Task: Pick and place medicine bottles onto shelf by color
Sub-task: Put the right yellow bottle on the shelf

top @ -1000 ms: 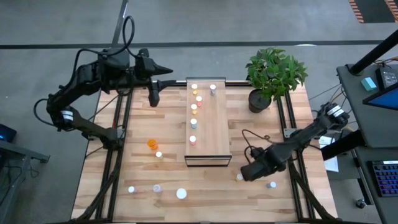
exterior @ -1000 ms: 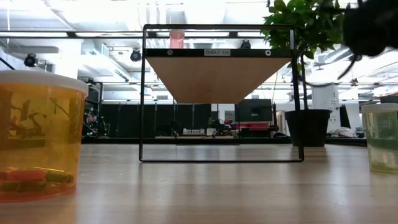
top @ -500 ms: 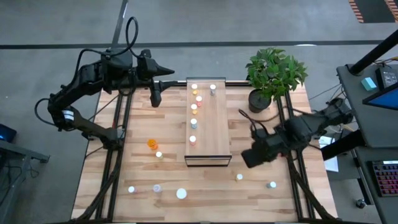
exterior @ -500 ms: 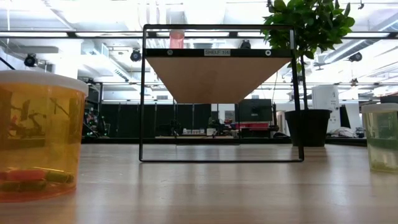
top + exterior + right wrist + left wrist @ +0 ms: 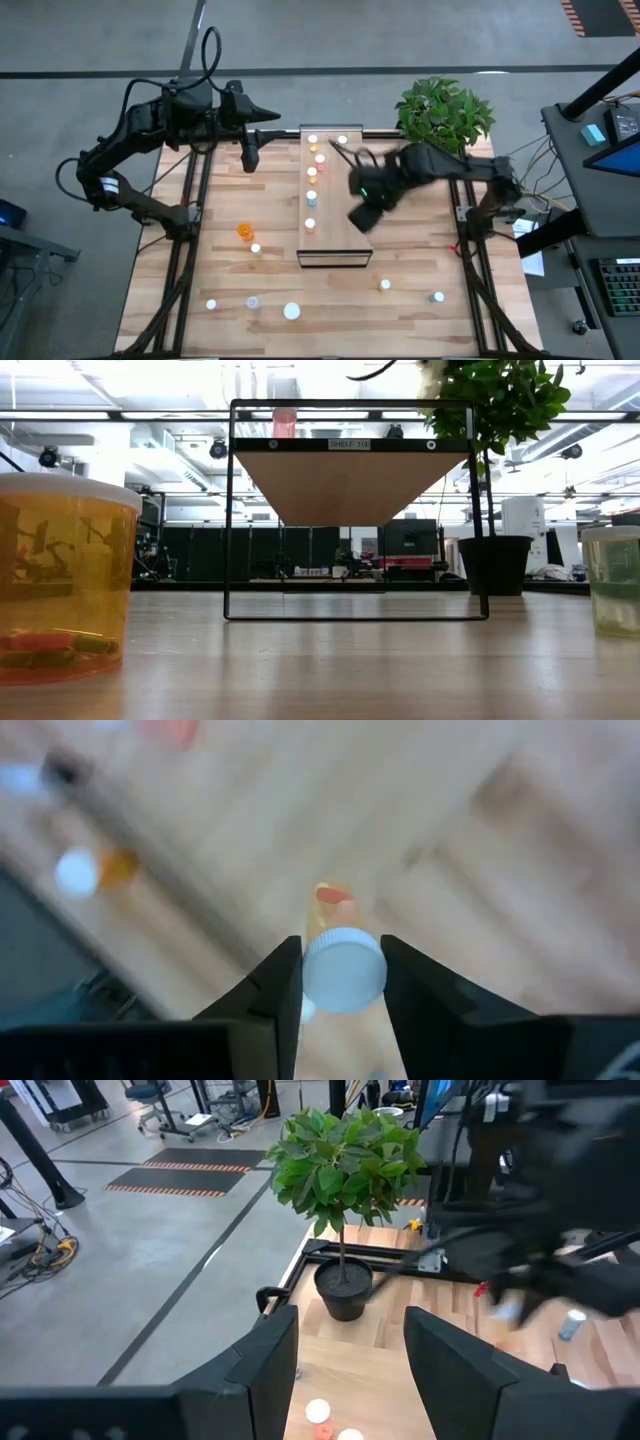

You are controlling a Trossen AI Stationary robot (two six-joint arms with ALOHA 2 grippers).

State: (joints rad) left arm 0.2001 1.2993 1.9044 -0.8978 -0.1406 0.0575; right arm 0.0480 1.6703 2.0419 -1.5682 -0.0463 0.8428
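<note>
The shelf [image 5: 336, 238] is a light-wood board in a dark frame at the table's middle, with several bottles [image 5: 312, 172] standing along its left side. More bottles stand on the table: an orange one [image 5: 245, 232], a larger white-capped one [image 5: 291, 311], and two at the near right [image 5: 385, 285]. My right gripper [image 5: 362, 215] hovers over the shelf's right half, shut on a white-capped bottle [image 5: 343, 970]. My left gripper [image 5: 248, 152] is open and empty above the table's far left. My right gripper pinches the small bottle between its two fingers [image 5: 283, 982], one on each side at the white cap [image 5: 343, 972]. The fingers point down from above. The bottle is lifted clear above the shelf, cap toward the wrist and body hanging below.
A potted green plant [image 5: 440, 115] stands at the far right corner, close to my right arm. In the low view an orange bottle [image 5: 60, 580] and a pale one [image 5: 612, 582] stand near the table's front edge. Dark rails [image 5: 190, 210] run along the table's sides.
My right gripper has risen from the table's near right and swung toward the far left edge, and is now over the shelf. The two bottles at the near right have stayed in place.
</note>
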